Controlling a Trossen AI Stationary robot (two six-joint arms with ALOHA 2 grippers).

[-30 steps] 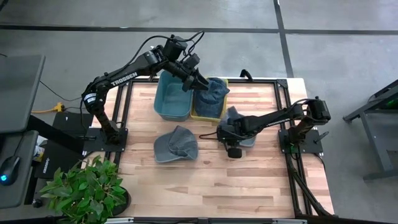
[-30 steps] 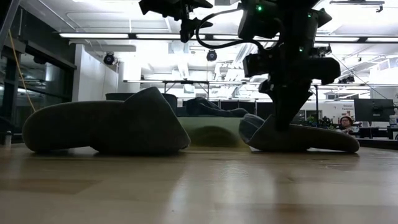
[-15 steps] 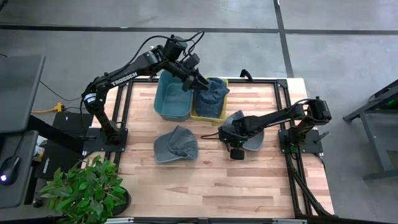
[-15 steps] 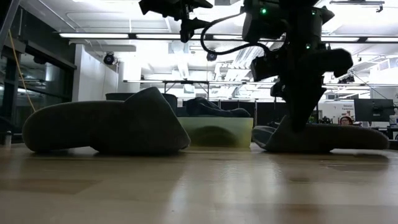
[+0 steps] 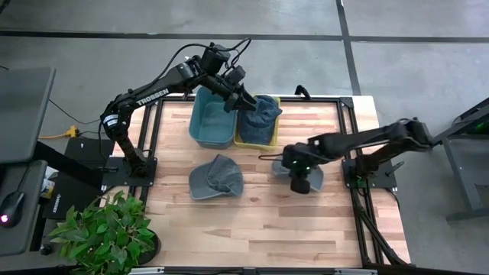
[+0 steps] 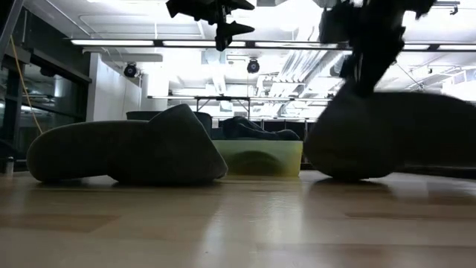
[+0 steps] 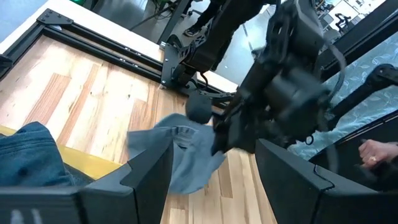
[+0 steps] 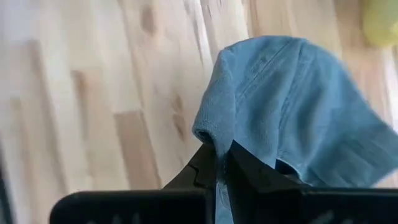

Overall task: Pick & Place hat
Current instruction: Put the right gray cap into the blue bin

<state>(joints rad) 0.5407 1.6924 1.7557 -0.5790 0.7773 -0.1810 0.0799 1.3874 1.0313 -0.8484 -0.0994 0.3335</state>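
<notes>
Mid-table — right end effector (image 8: 222,163) pinches hat (image 8: 298,112) edge.

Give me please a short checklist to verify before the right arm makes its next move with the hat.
1. Right gripper shut on hat: ok.
2. Hat lifted clear of table: not yet.
3. Yellow bin free for it: not ok, it already holds dark blue denim.
4. Blue bin free: ok.
5. Left gripper clear of the bins: not ok, it is open above them.
6. Other hat out of the way: ok.

Overhead, table-level and two wrist views
</notes>
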